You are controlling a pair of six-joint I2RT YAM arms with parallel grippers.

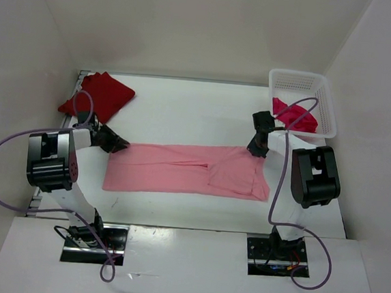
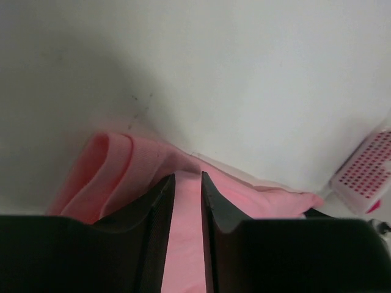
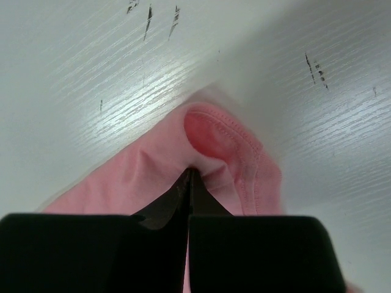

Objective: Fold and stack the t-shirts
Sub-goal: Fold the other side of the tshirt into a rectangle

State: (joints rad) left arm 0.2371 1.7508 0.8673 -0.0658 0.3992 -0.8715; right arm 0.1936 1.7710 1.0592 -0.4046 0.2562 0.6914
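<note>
The light pink t-shirt (image 1: 186, 170) lies on the table as a long band folded lengthwise between the two arms. My left gripper (image 1: 117, 143) sits at its upper left corner. In the left wrist view its jaws (image 2: 187, 177) stand narrowly apart, and pink cloth (image 2: 122, 171) shows in the gap and on both sides. My right gripper (image 1: 255, 150) is at the upper right corner, shut (image 3: 189, 174) on a pinch of the pink hem (image 3: 232, 146). The dark red t-shirt (image 1: 99, 93) lies folded at the back left. The crimson-magenta t-shirt (image 1: 294, 115) is bunched in the basket.
The white mesh basket (image 1: 326, 103) stands at the back right, close behind the right gripper, and its corner (image 2: 366, 174) shows in the left wrist view. White walls close in the back and both sides. Cables loop from both arms.
</note>
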